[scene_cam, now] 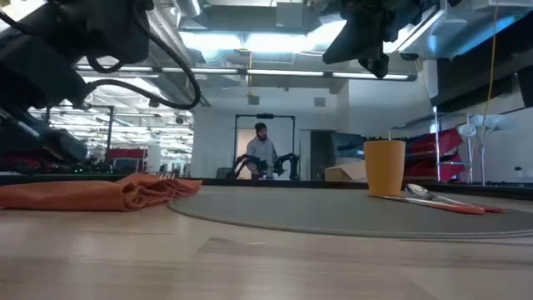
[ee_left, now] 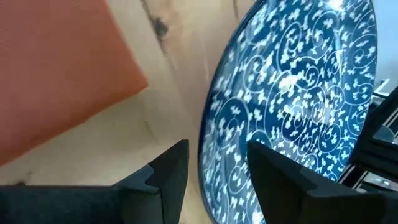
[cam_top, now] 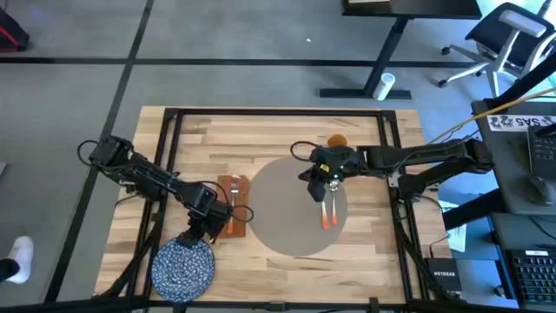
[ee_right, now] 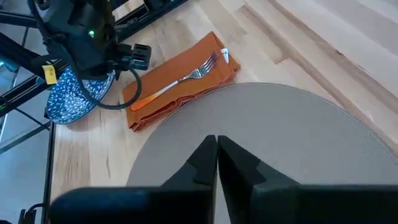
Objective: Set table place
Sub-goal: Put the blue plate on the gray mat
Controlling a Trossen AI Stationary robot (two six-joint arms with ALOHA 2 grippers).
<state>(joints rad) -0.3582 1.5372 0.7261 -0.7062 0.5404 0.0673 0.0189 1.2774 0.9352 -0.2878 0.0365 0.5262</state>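
Note:
The place, a round grey-beige placemat [cam_top: 291, 222], lies in the middle of the table [cam_top: 261, 130]. A blue patterned plate [cam_top: 184, 265] sits at the near left corner. My left gripper [cam_top: 198, 233] is open at the plate's far rim [ee_left: 208, 155], one finger on each side of it. My right gripper [ee_right: 216, 155] is shut and hangs above the placemat, touching nothing. Just toward the near edge from it, a spoon and knife with orange handles [cam_top: 328, 209] lie on the placemat. A fork [ee_right: 180, 81] lies on the rust-red napkin [cam_top: 234, 204]. My left gripper has one finger [ee_left: 280, 180] over the plate's patterned face and the other [ee_left: 168, 171] outside the rim, with a sliver of table showing between that finger and the rim. I cannot tell whether either finger touches the plate.
An orange cup [cam_top: 337, 139] stands at the placemat's far edge, beside my right arm. Black frame rails [cam_top: 174, 156] run along the table's sides. A person [scene_cam: 262, 154] stands far off in the room behind.

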